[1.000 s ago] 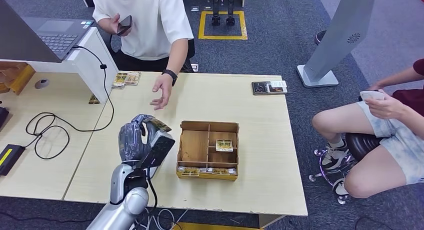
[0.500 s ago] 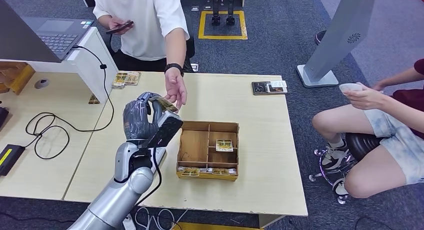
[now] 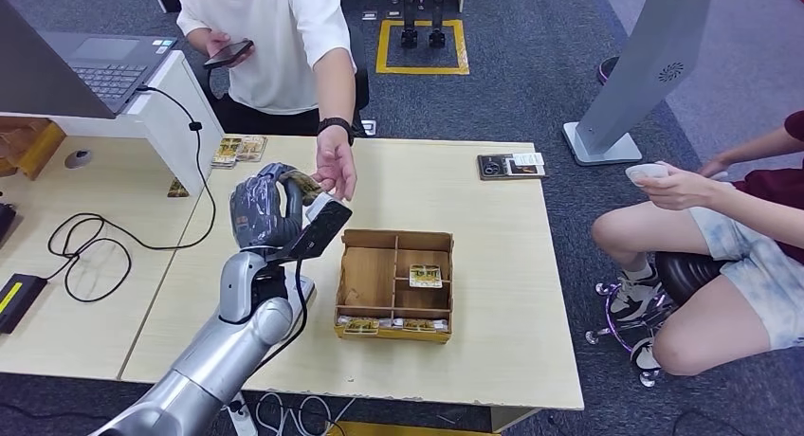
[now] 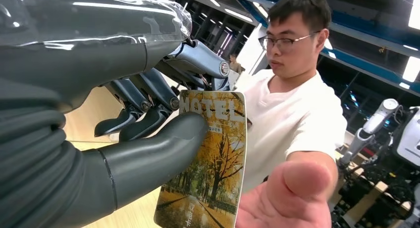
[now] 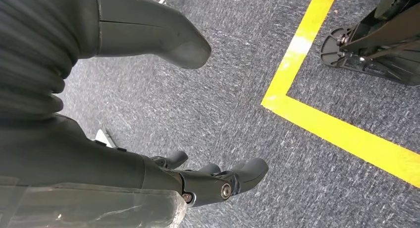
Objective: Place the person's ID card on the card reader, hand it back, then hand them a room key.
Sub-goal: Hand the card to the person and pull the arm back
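Note:
My left hand (image 3: 268,208) is raised above the table (image 3: 474,227) and pinches a room key card (image 3: 301,183) printed with an autumn tree picture and the word HOTEL. Up close, the room key card (image 4: 205,163) sits between my thumb and darker fingers (image 4: 143,106). A person in a white shirt (image 3: 275,38) sits across the table, one open hand (image 3: 337,173) reaching right up to the card. That reaching hand (image 4: 289,198) fills the near foreground. My right hand (image 5: 198,181) hangs over the carpet with fingers apart, holding nothing.
A wooden compartment box (image 3: 395,284) with more cards stands on the table right of my arm. Cards lie at the far edge (image 3: 239,150) and a dark holder (image 3: 510,166). A laptop (image 3: 104,66) stands at the far left, cables (image 3: 95,251) trailing. A seated person (image 3: 721,237) is on the right.
My left hand has lifted the key card up and away toward the person. The person's hand came from resting low over the table to meet the card.

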Available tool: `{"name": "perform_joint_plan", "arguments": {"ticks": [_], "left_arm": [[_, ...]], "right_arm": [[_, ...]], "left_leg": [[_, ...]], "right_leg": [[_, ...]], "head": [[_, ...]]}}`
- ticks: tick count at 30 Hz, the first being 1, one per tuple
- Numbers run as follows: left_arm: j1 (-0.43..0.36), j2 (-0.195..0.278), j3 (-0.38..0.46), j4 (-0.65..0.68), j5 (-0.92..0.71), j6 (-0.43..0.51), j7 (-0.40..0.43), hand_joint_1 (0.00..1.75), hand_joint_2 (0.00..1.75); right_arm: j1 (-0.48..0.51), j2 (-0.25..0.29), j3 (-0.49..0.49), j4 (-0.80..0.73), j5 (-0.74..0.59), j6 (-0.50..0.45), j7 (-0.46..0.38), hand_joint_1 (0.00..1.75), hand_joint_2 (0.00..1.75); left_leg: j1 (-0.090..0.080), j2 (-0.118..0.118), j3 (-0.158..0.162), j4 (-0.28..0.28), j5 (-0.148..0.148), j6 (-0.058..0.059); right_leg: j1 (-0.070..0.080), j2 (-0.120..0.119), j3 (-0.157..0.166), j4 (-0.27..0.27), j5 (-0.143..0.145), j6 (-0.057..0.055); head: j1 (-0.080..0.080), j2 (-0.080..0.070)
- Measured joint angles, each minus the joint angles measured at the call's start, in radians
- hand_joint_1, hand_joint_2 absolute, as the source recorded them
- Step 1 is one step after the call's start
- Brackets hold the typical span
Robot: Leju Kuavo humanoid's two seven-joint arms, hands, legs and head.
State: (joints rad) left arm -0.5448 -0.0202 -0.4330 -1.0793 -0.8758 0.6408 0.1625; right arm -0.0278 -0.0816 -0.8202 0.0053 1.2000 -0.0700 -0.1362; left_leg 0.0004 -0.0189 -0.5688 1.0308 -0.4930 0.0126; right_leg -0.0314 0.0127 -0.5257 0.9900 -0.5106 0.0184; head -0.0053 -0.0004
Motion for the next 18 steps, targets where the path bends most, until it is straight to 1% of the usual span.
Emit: {"name": "perform_joint_plan", "arguments": {"ticks": [1,2,5,6,18], "left_arm": [[0.0,-0.001,0.0,0.006,-0.002,0.004,0.002,1.75,1.75],[-0.001,-0.002,0.0,0.012,-0.003,0.008,0.002,1.43,1.75],[0.0,-0.005,0.0,0.028,-0.001,0.019,-0.001,0.12,1.75],[0.0,-0.006,0.0,0.032,0.001,0.023,-0.004,0.0,1.75],[0.003,-0.023,0.003,0.046,0.02,0.03,-0.074,0.0,1.75]], "right_arm": [[0.0,0.0,0.0,0.0,0.001,0.0,0.0,0.0,1.75],[0.0,0.0,0.0,0.0,0.003,-0.001,0.0,0.0,1.75],[0.0,0.0,0.0,0.0,0.011,-0.004,0.001,0.0,1.75],[0.0,0.0,0.0,0.0,0.013,-0.005,0.002,0.0,1.75],[0.002,0.0,-0.002,0.0,0.021,-0.014,0.003,0.0,1.75]], "left_leg": [[0.0,0.0,0.0,0.0,0.0,0.0],[0.0,0.0,0.0,0.0,0.0,0.0],[0.0,0.0,0.0,0.0,0.0,0.0],[0.0,0.0,0.0,0.0,0.0,0.0],[0.0,0.0,-0.001,0.0,0.0,0.0]], "right_leg": [[0.0,0.0,0.0,0.0,0.0,0.0],[0.0,0.0,0.0,0.0,0.0,0.0],[0.0,0.0,0.0,0.0,0.0,0.0],[0.0,0.0,0.0,0.0,0.0,0.0],[0.0,0.0,0.001,0.0,0.0,0.0]], "head": [[0.0,0.0],[0.0,0.0],[0.0,0.0],[0.0,0.0],[0.0,0.0]]}}
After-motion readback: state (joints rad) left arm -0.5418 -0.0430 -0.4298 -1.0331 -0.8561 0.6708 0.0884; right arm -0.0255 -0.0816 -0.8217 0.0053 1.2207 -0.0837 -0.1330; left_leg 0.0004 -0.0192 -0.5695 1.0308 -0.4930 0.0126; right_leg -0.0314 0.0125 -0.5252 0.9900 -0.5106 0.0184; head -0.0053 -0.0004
